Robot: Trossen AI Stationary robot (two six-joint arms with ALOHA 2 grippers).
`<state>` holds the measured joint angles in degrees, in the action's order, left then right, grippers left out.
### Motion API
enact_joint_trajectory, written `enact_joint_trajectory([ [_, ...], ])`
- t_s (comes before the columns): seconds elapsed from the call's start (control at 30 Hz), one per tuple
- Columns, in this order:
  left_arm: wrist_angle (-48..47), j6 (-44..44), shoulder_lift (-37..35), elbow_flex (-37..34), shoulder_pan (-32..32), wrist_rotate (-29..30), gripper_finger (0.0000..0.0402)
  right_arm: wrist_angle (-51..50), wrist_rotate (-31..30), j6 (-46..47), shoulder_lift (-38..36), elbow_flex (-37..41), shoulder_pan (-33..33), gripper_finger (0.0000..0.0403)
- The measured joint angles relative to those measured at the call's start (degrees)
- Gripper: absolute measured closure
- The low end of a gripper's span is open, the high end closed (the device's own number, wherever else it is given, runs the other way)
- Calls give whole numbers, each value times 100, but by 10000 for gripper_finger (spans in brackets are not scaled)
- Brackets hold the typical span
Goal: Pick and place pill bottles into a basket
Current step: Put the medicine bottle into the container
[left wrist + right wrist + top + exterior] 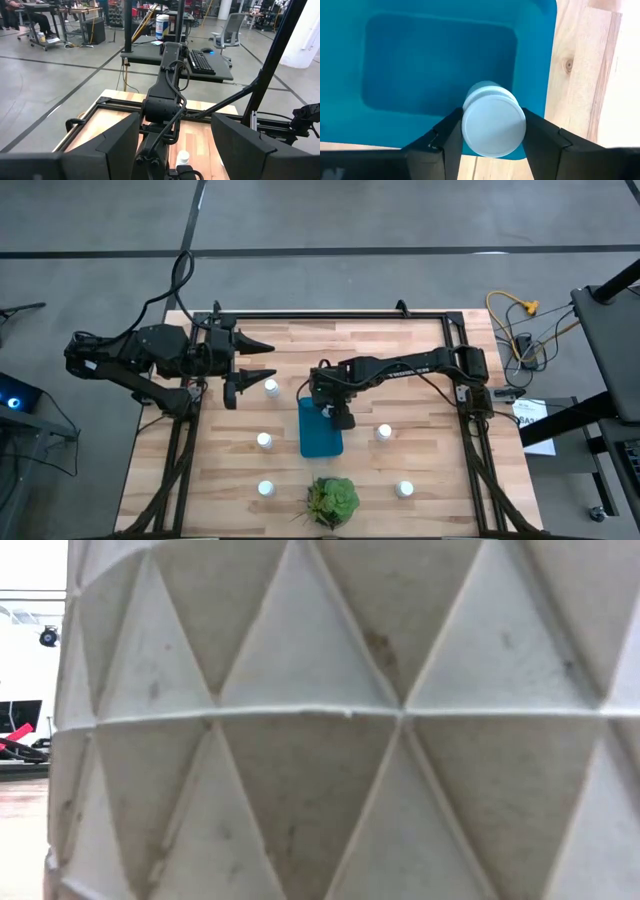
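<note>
Over the teal basket [440,60], the right end effector [492,131] grips a pill bottle [493,120]; the left end effector [262,361] hovers open.

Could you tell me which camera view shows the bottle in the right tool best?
The right wrist view: the bottle fills the gap between the fingers, cap forward, over the basket. The high view hides it under the right tool; the low and left wrist views show none of it.

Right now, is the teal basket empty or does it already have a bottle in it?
Empty: the right wrist view shows the basket with a bare teal floor. The right claw holds a pill bottle above its rim.
</note>
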<state>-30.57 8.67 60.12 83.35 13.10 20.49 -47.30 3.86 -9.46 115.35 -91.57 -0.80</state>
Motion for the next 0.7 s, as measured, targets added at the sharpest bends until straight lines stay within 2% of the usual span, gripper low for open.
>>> enact_joint_trajectory([
  [0.13,1,2,0,0,-1,0,171,-27,0,-57,0,0,4,218],
  [0.7,2,14,1,0,0,0,171,-62,4,-43,0,0,4,212],
])
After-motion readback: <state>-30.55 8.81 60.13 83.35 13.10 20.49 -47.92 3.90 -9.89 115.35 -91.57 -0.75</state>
